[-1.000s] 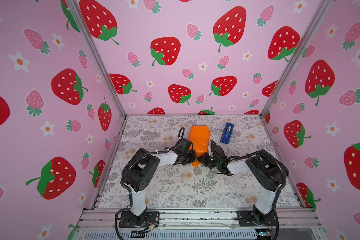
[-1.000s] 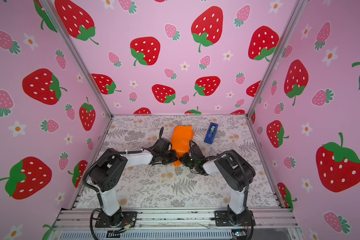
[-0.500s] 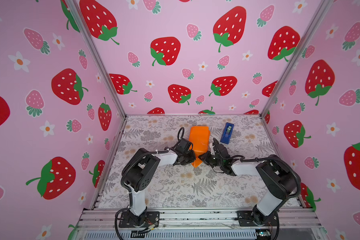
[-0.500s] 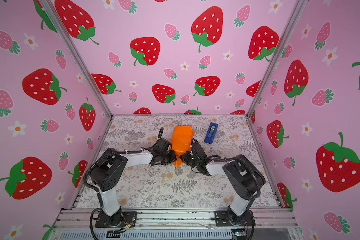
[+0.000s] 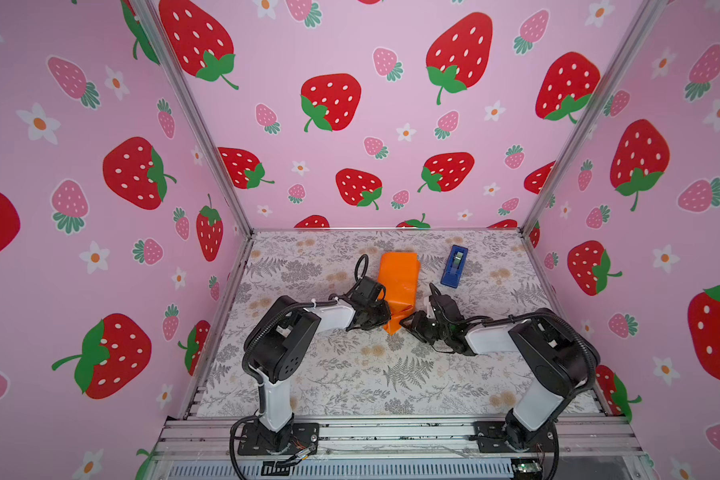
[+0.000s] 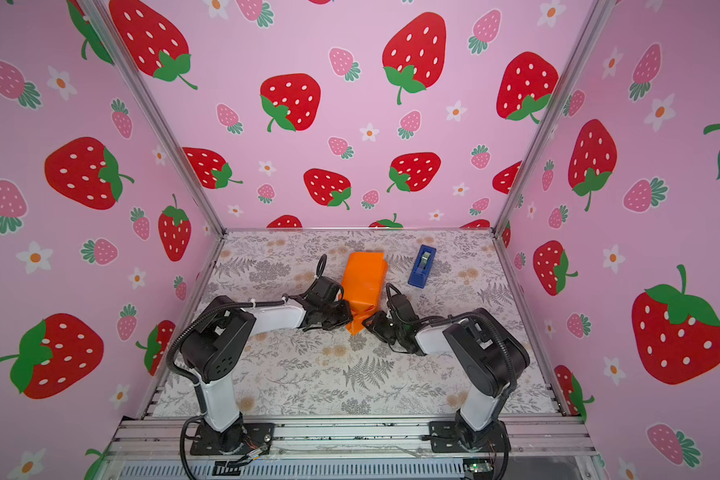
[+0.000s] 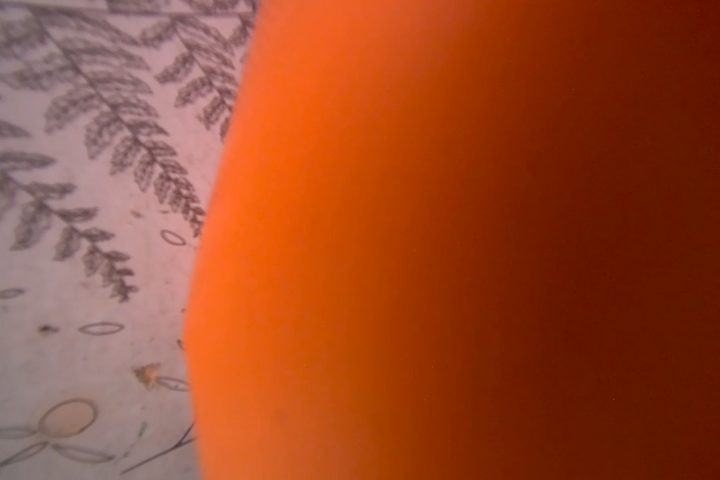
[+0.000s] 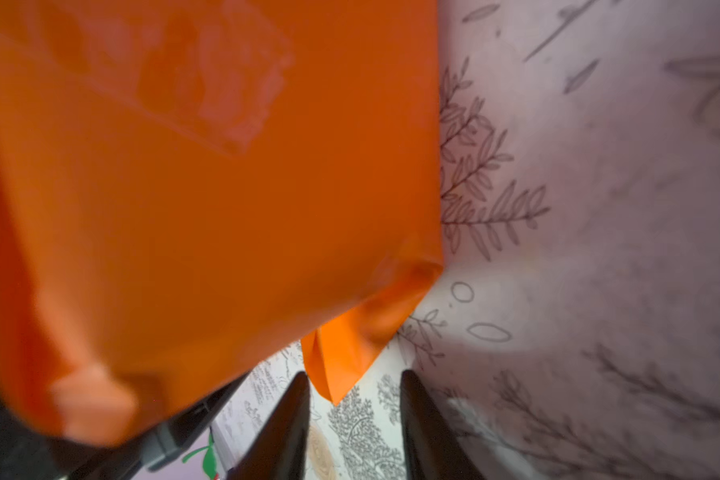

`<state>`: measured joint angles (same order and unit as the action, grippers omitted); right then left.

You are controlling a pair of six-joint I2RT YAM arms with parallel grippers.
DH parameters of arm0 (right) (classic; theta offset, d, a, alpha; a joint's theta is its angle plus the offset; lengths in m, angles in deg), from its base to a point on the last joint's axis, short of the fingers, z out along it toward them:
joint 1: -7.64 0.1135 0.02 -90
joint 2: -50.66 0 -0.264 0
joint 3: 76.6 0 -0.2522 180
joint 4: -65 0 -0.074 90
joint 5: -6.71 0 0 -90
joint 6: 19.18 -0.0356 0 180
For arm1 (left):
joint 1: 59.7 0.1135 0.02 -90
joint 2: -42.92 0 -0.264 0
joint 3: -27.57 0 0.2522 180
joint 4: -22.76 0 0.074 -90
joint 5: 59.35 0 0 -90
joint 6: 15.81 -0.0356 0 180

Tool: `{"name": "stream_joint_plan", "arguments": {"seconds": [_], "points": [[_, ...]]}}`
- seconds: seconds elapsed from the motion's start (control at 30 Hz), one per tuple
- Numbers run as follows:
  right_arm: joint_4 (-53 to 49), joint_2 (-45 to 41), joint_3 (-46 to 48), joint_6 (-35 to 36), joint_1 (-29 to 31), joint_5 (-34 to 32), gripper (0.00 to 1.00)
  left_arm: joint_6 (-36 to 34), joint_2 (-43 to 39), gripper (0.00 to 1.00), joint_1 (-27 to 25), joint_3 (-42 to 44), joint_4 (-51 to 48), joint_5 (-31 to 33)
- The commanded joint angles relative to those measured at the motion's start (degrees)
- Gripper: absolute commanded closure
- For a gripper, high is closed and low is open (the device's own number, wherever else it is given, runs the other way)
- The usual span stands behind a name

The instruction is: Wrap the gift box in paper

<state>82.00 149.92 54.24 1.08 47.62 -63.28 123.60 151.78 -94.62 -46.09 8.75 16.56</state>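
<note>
Although the gift box is nowhere exposed, both top views place it: it lies inside the paper (image 5: pixel 398 276), which is folded long and narrow at the centre of the frame on the floral table covering (image 5: pixel 350 374). The tape dispenser (image 5: pixel 454 266) lies near it, to the right. The left gripper (image 5: pixel 386 321) meets the lower-left corner of the paper. The right gripper (image 5: pixel 406 322) stands just right of the lower end.

Caution: that lower end is not folded flat, and a pointed flap (image 5: pixel 393 326) juts toward the bottom of the frame. If the right arm advances with its jaws parted, a finger may snag the flap and tear or unfold it. If the left arm pulls away abruptly, it may drag the paper or open the fold.

In the left wrist view, the paper fills the right two thirds of the frame, smooth, unpatterned and out of focus. No fingers show. The jaws are closed, but whether they pinch paper cannot be told.

In the right wrist view, two dark fingers (image 8: pixel 296 424) stand apart at lower centre, gripping nothing, and the flap's tip hangs just above the gap. The paper is bright orange and creased at the corner. A glossy strip (image 8: pixel 208 83), probably tape, shows at upper left.
</note>
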Motion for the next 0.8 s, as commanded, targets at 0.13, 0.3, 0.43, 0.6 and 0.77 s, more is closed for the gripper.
{"name": "stream_joint_plan", "arguments": {"seconds": [0.13,0.3,0.43,0.6,0.77], "points": [[6.6,5.4,0.7,-6.1,2.8,3.5,0.56,0.7,2.0,0.93,-0.3,0.0,-3.5,-1.0],[8.7,5.7,0.6,-8.4,3.9,3.6,0.56,0.8,2.3,0.93,-0.3,-0.2,-3.5,-1.3],[10.5,5.3,1.5,-10.5,5.1,3.0,0.56,0.9,2.3,0.93,-0.3,-0.2,-3.4,-1.3],[11.0,4.7,2.1,-12.1,6.8,2.1,0.56,0.8,2.3,0.93,-0.3,-0.2,-3.5,-1.4],[11.4,4.3,2.9,-15.1,8.7,0.7,0.56,0.8,2.5,0.93,-0.3,-0.2,-3.4,-1.4]]}}
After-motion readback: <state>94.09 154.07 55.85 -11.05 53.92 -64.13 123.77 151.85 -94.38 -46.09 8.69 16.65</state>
